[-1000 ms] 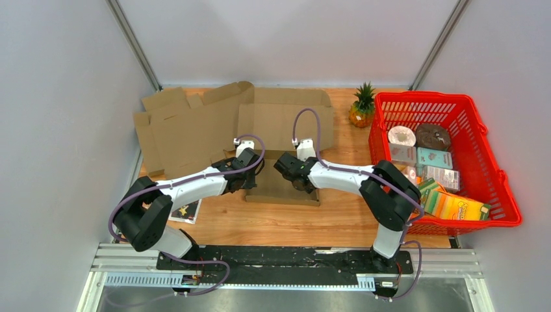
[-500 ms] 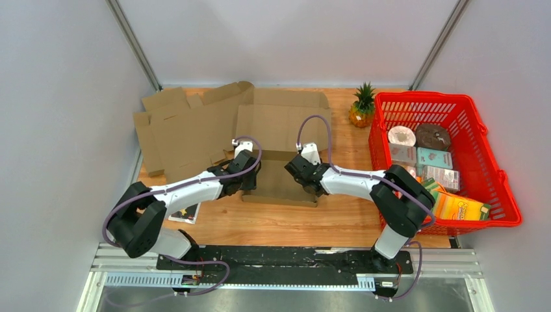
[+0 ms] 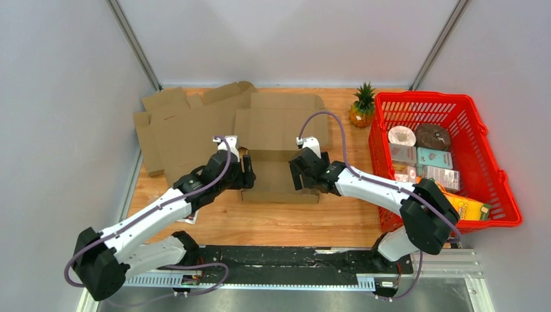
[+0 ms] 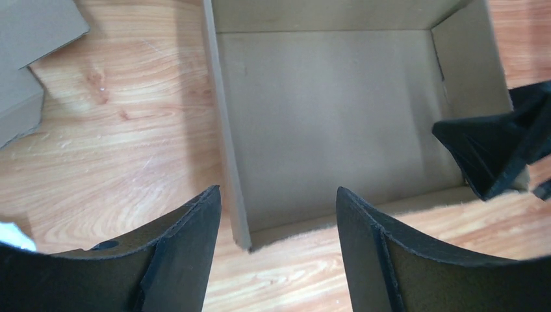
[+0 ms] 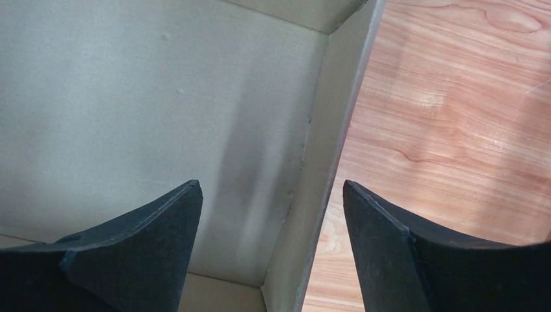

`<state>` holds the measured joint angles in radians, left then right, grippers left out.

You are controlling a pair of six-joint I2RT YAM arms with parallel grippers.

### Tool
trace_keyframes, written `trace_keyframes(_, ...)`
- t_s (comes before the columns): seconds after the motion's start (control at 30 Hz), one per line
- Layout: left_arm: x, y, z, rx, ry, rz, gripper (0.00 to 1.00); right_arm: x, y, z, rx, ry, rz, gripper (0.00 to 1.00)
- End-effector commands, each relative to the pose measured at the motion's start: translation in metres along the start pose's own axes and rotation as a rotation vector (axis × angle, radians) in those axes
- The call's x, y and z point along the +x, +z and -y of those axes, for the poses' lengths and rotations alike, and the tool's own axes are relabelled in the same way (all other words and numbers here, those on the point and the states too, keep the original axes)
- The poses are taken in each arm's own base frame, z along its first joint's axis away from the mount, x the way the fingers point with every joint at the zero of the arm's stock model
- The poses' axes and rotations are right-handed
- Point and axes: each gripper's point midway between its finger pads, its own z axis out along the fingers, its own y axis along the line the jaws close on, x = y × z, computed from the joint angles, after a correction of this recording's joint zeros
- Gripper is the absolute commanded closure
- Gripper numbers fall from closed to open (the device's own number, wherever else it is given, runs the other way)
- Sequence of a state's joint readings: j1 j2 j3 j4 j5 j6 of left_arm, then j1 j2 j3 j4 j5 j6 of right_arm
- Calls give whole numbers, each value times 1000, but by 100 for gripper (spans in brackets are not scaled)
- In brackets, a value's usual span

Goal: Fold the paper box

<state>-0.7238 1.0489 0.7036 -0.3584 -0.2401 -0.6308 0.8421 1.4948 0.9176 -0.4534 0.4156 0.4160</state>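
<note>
**Paper box: walls up, lid not yet closed**

Sits on the wooden table just ahead of the arm bases, between the two grippers. Shows, in the left wrist view, a flat floor ringed by a left wall, a back wall, a right side and a low front edge, all standing. Reads as a formed tray. Carries a wide lid panel on the far side, open and turned away from the arms.

Left gripper: spread wide, gripping nothing, poised over the left wall near the front corner, so that the wall runs between the two fingers. Cannot tell whether either pad touches the card.

Right gripper: likewise wide apart and empty, straddling the right wall near its front corner, one finger over the box floor and the other over bare wood.

Judged from this: base and sides done, or nearly so. No telling whether the side walls are locked by tucked tabs or merely stand on their creases. Most likely left to do: swing the lid forward over the tray and tuck its front lip inside. Roughly past the midpoint, with the closing steps outstanding.

Elsewhere, and not involved: more flat cardboard at the far left beside the lid, a red basket of goods at the right, and a small pineapple next to it.
</note>
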Motion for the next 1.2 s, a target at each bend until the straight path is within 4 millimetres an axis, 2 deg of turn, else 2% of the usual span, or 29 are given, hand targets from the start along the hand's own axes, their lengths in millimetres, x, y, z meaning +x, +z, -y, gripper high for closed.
trace_keyframes(0.0,-5,-35,-11,-2,-15,-27,27,-5,-3,-6,-41,-19,16,16)
trace_keyframes(0.03,-8,-40,-13,-4,-23,-27,27,1,-1,-3,-32,-25,6,17)
trace_keyframes(0.07,-3,-46,-24,-41,-31,-53,27,3,0,-2,-28,-28,4,17)
trace_keyframes(0.13,-6,-60,-28,-44,-63,-59,27,12,2,4,-9,-33,-6,19)
trace_keyframes(0.17,2,-66,-37,-77,-76,-99,27,12,1,5,-16,-27,7,19)
trace_keyframes(0.23,1,-77,-50,-125,-144,-105,27,14,1,7,-16,-25,15,19)
trace_keyframes(0.27,12,-83,-60,-173,-160,-148,27,17,1,8,-16,-25,15,19)
trace_keyframes(0.33,11,-92,-83,-279,-241,-140,27,20,3,8,-17,-28,13,19)
trace_keyframes(0.37,20,-100,-94,-332,-265,-169,27,22,5,8,-18,-25,11,19)
trace_keyframes(0.4,20,-103,-108,-389,-343,-153,26,24,6,8,-17,-27,9,19)
trace_keyframes(0.5,34,-105,-114,-383,-493,-191,23,23,5,9,-15,-18,22,19)
trace_keyframes(0.57,38,-107,-129,-448,-599,-183,24,20,4,7,-30,-15,39,19)
trace_keyframes(0.67,50,-128,-165,-704,-611,-218,24,17,3,2,-58,-25,48,18)
trace_keyframes(0.7,47,-140,-183,-825,-622,-170,21,17,3,1,-66,-24,49,19)
trace_keyframes(0.77,52,-149,-196,-917,-672,-164,14,18,4,-1,-81,-27,53,18)
trace_keyframes(0.83,50,-145,-198,-909,-760,-134,12,21,5,-2,-95,-33,54,18)
trace_keyframes(0.97,56,-150,-220,-1010,-953,-106,13,25,8,-7,-121,-42,50,18)
trace_keyframes(1.1,59,-164,-253,-1144,-1152,1,12,25,5,-8,-142,-39,59,18)
trace_keyframes(1.17,58,-159,-268,-1153,-1224,53,11,24,4,-10,-152,-40,65,18)
